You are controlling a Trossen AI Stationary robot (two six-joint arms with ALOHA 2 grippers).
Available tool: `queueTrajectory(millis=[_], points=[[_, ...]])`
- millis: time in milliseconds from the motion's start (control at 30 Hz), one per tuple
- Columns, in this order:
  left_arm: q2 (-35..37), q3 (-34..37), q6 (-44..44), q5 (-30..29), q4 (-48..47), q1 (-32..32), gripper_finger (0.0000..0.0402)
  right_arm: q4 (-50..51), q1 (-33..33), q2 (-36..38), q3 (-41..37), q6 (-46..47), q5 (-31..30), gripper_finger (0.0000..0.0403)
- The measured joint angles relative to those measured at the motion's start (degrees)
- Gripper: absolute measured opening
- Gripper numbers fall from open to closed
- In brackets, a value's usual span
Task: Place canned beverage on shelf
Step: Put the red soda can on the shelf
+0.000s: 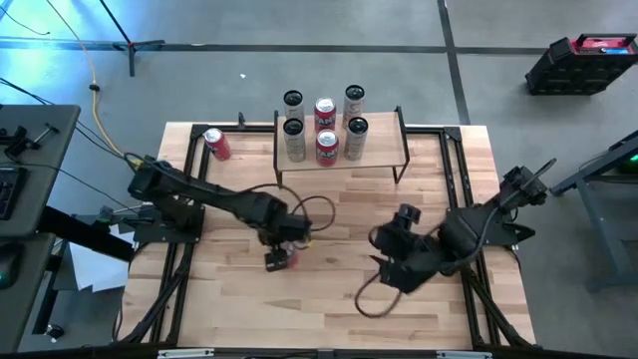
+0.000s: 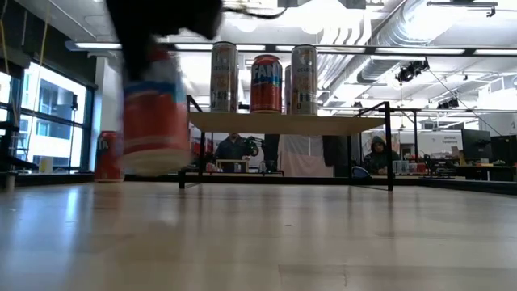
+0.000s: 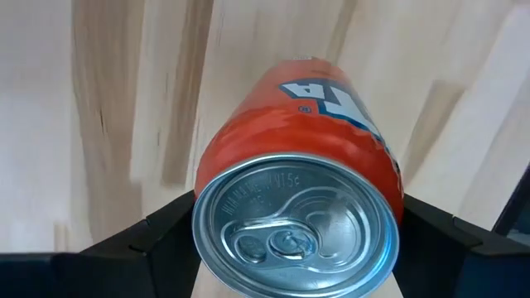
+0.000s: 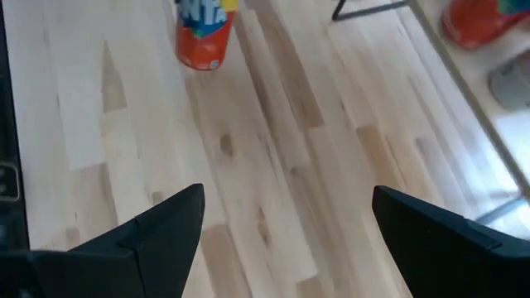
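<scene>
My left gripper [image 1: 282,257] is shut on an orange soda can [image 3: 298,165] over the middle of the table, left of centre. In the low view this can [image 2: 157,113] hangs clear of the tabletop. The shelf [image 1: 381,155], a light wooden plank on thin black legs, stands at the far edge with several upright cans [image 2: 266,83] on it. Another red can [image 1: 216,144] stands on the table left of the shelf. My right gripper [image 4: 286,223] hovers open over bare wood at the right of centre [image 1: 387,261], holding nothing. My left gripper pinches the can's side wall just below the top rim [image 3: 207,190] between its two fingers [image 3: 157,236], one on each opposite side. The fingers come from above, pointing down. The can hangs upright, its pull-tab top toward the wrist, lifted clear of the table.
Black frame rails [image 1: 454,160] run along the table's edges beside the shelf. A black cable loops on the wood under the right arm [image 1: 371,299]. Bare tabletop lies between the grippers and the shelf's front [image 1: 339,204].
</scene>
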State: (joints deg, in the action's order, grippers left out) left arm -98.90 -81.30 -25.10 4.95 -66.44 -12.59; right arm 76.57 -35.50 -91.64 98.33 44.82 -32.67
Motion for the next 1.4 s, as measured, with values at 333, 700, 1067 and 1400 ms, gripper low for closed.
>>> queueTrajectory(millis=[333, 700, 1067, 1400], points=[[-13.2, -15.5, 10.2, 0.1, -0.4, 5.0, 0.0290, 1.4, -9.2, -0.1, -12.3, 24.1, 2.5, 0.0334], [-21.9, -24.3, 14.8, -5.1, -3.1, 8.3, 0.0291, -2.6, -11.0, 0.0, -19.6, 31.6, 2.6, 0.0334], [-21.9, -24.6, 15.4, -14.1, -5.3, 5.1, 0.0291, -2.7, -7.1, 0.0, -19.3, 23.9, -0.1, 0.0334], [-21.9, -24.5, 18.3, -13.9, -3.8, 4.9, 0.0292, -6.1, -1.9, 0.0, -19.3, 15.4, -0.2, 0.0334]])
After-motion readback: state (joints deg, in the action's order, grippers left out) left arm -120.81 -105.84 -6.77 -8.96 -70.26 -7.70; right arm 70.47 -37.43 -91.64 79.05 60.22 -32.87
